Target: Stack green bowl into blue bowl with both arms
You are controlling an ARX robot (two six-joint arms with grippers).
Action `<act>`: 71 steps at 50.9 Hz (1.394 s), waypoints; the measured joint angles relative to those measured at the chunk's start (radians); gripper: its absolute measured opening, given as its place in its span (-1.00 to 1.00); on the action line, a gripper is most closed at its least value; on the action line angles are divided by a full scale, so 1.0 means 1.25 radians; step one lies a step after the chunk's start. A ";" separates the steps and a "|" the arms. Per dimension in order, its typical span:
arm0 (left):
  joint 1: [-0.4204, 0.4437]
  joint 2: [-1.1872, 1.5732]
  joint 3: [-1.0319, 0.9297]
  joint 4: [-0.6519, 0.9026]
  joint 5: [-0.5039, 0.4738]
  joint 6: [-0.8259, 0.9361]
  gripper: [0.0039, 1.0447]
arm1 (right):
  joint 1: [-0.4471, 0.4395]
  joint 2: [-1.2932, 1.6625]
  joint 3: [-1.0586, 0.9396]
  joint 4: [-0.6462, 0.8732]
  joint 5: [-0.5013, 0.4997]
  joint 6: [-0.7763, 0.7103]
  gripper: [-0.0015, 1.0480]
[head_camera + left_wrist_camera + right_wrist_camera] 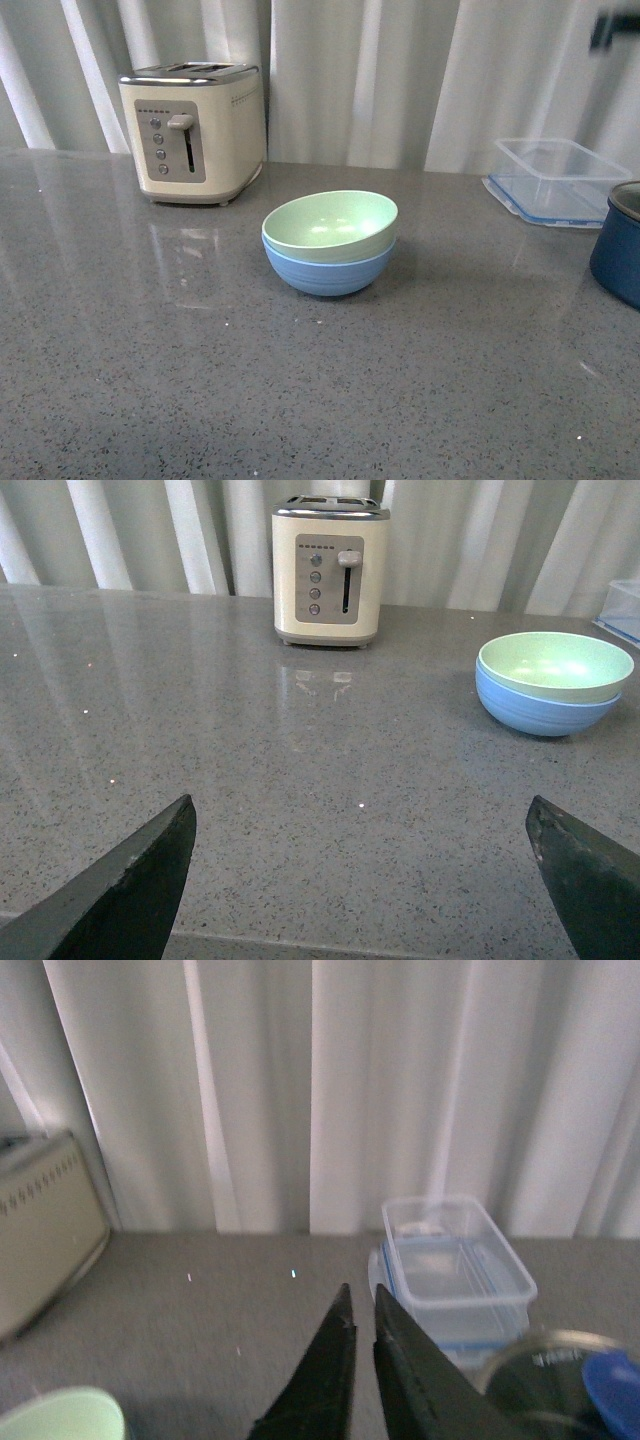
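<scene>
The front camera faces the toaster (pixel 193 132) and curtain from mid-counter, the left wrist camera sits low (sharing that toaster (pixel 330 570)), and the right wrist camera looks curtainward.

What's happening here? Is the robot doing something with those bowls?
Nothing is being held right now. The green bowl already sits nested inside the blue bowl on the counter, in front of a toaster. The left gripper is wide open and well back from the bowls. The right gripper is nearly shut, empty and raised above the counter.

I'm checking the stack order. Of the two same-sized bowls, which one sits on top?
The green bowl is on top, nested inside the blue bowl, whose lower half alone shows beneath it.
</scene>
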 joint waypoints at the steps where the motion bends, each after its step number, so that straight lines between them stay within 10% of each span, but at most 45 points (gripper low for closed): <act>1: 0.000 0.000 0.000 0.000 0.000 0.000 0.88 | -0.003 -0.006 -0.027 0.008 -0.006 0.001 -0.98; 27: 0.000 0.000 0.000 0.000 -0.001 0.000 0.88 | -0.100 -0.317 -0.426 0.085 -0.106 -0.007 -0.98; 71: 0.000 0.000 0.000 0.000 0.000 0.000 0.88 | -0.161 -0.767 -0.584 -0.200 -0.165 -0.007 -0.98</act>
